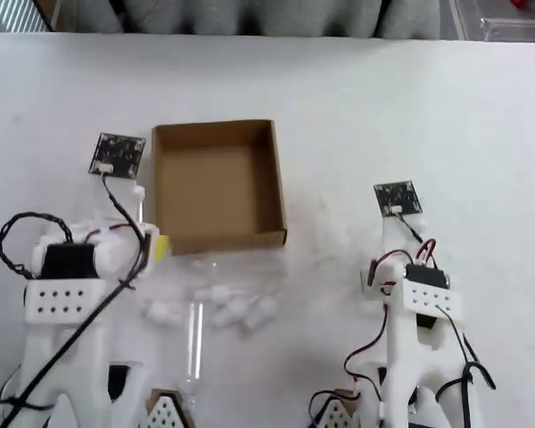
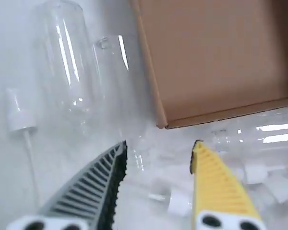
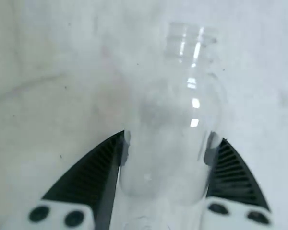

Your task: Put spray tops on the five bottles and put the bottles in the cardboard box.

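— High view first: what sits in the cardboard box (image 1: 218, 183)?
— It is open-topped, and its brown floor shows across the whole inside.
— Where are the task's things?
— White spray tops (image 1: 236, 310) lie in a loose cluster at 6 o'clock from the box, near its front wall. The left wrist view has clear bottles (image 2: 69, 67) lying uncapped just beside the box's outer wall. A single spray top (image 2: 17, 117) with its tube lies next to them.
— And the tools?
— The left tool (image 2: 156, 177) is released, jaws spread, above the clutter by a box corner. The right tool (image 3: 170, 141) is clenched on a bottle (image 3: 182, 81), fingers against both its sides and the neck uncapped. The right arm (image 1: 415, 294) stands at 4 o'clock from the box, well apart.
— Room to move?
— White worktop (image 1: 410, 107) stretches wide from 12 to 3 o'clock of the box. Its far edge lies at 12 o'clock, well apart from the box.
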Available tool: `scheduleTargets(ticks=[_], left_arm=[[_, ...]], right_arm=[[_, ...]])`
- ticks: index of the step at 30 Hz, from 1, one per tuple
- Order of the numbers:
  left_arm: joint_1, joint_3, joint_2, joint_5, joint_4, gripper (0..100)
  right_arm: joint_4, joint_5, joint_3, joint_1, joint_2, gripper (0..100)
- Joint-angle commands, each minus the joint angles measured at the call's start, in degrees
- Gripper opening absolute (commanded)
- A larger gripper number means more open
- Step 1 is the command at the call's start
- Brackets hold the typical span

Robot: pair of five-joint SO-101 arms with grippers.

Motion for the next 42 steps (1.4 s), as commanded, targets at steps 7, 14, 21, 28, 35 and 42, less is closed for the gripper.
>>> scheduleTargets(ticks=[7,14,21,28,35,42], left_arm=[[-10.68,-2.55,8.57,5.01,-9.05,21],[-10.42,-2.46,9.10,5.19,-9.05,16],[-6.29,-4.75,8.57,-1.76,-2.29,3],[9.01,-9.58,3.74,-6.95,12.48,4],[18.51,-4.48,-6.46,-10.29,12.57,4],[10.33,2.73,-11.47,-6.59,4.13,4]], right_arm=[[-0.31,-0.09,-0.18,0.40,-1.45,20.5],[-0.31,0.00,-0.18,0.40,-1.45,20.5],[-0.48,0.00,-0.18,0.40,-1.45,20.5],[-0.75,0.00,-0.18,0.40,-1.45,20.5],[-0.75,0.00,-0.18,0.40,-1.45,20.5],[-0.75,0.00,-0.18,0.40,-1.45,20.5]])
